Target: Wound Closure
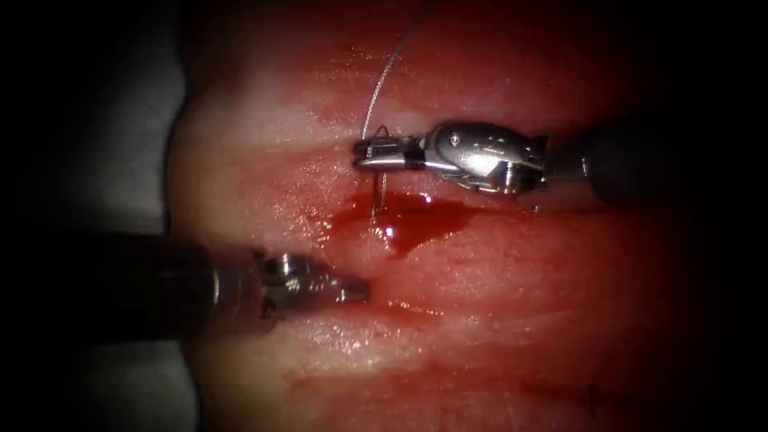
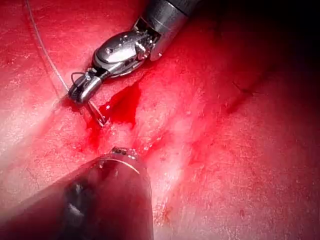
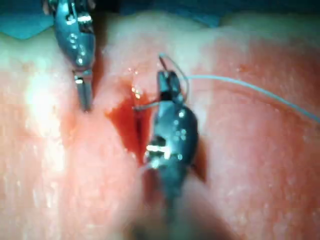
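My right tool point(image 1: 376, 154) reaches in from the right, its jaws shut on the curved needle point(image 1: 381, 192) near its thread end. The needle points down from the jaws, and its tip enters the tissue point(image 1: 512, 304) at the left edge of the red fluid point(image 1: 420, 220) pooled in the cut. The thread point(image 1: 390, 64) runs up and away from the jaws. My left tool point(image 1: 354, 293) lies lower left, shut, holding nothing, its tip resting on the tissue below the cut. The right wrist view shows the right tool point(image 3: 167, 85), needle point(image 3: 145, 106) and left tool point(image 3: 85, 97).
In the left wrist view the right tool point(image 2: 82, 92) holds the needle point(image 2: 95, 114) above the fluid point(image 2: 122, 105), with the thread point(image 2: 45, 55) trailing across the tissue and the left arm's dark shaft point(image 2: 110, 200) close by.
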`<state>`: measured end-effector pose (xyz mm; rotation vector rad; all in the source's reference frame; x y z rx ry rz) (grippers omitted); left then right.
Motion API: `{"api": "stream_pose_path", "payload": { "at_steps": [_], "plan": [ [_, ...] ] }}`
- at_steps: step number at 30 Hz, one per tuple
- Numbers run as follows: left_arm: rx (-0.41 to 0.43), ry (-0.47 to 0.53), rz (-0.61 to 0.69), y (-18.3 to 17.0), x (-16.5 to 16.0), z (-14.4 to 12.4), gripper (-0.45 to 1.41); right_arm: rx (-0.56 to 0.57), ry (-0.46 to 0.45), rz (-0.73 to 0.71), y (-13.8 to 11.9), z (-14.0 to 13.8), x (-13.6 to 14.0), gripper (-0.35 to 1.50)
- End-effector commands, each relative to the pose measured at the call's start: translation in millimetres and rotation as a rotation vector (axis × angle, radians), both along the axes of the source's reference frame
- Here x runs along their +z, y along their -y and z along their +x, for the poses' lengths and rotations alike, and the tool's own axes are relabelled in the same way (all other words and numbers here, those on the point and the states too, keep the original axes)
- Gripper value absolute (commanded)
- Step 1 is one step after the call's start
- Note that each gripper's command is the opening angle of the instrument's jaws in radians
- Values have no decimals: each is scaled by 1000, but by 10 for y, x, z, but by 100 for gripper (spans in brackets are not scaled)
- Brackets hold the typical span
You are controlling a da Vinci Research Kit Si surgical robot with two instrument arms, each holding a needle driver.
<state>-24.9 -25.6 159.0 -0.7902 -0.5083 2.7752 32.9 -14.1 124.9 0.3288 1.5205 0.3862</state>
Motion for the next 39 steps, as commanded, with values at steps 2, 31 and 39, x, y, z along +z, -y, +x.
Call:
{"api": "stream_pose_path", "payload": {
  "at_steps": [2,31,39],
  "plan": [
    [4,1,3,11,6,-3,7,-11,-2,-7,5,4,6,-35],
    [5,0,-3,14,12,-2,10,70,-36,-152,-16,-4,-6,-35],
    [7,1,-3,13,13,0,12,66,-52,-26,-8,0,-7,-35]
  ]
}}
